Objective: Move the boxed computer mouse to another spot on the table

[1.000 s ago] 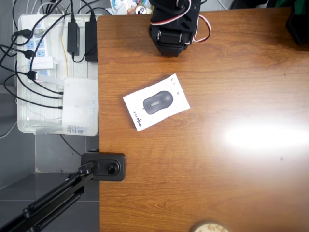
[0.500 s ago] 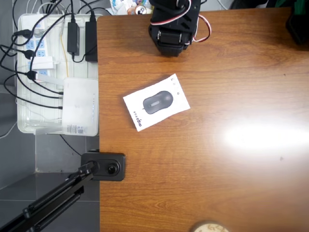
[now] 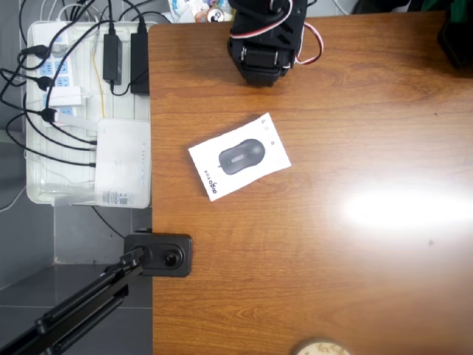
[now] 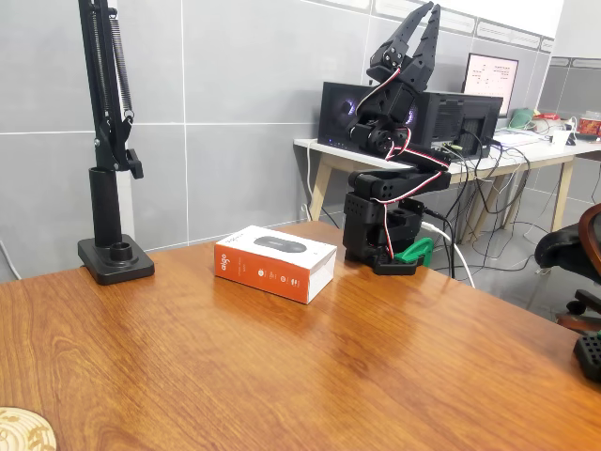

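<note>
one boxed computer mouse (image 3: 239, 157) on table (image 3: 355, 259)

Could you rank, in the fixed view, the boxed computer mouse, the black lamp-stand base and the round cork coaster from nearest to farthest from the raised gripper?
From the gripper, raised above the arm's base:
1. Boxed computer mouse, mid-table, left of the arm.
2. Black lamp-stand base, far left table edge.
3. Round cork coaster, bottom-left corner.

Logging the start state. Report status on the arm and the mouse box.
Gripper raised high, fingers slightly apart, holding nothing. Boxed computer mouse flat on the table, untouched. Nothing beside it.
</note>
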Available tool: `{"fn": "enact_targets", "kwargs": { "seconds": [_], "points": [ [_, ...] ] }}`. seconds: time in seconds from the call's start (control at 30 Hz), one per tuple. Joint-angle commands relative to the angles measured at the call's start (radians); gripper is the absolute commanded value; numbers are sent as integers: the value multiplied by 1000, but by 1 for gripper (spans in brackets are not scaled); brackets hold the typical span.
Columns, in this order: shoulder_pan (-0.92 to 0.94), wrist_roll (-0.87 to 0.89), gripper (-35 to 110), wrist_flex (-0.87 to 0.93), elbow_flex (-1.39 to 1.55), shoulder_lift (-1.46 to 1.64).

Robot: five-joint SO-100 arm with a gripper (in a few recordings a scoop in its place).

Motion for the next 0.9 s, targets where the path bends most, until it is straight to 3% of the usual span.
{"fn": "enact_targets", "kwargs": {
  "seconds": [0.0, 0.87],
  "points": [
    [5, 3, 0, 0, -5, 0],
    [5, 3, 0, 0, -5, 0]
  ]
}}
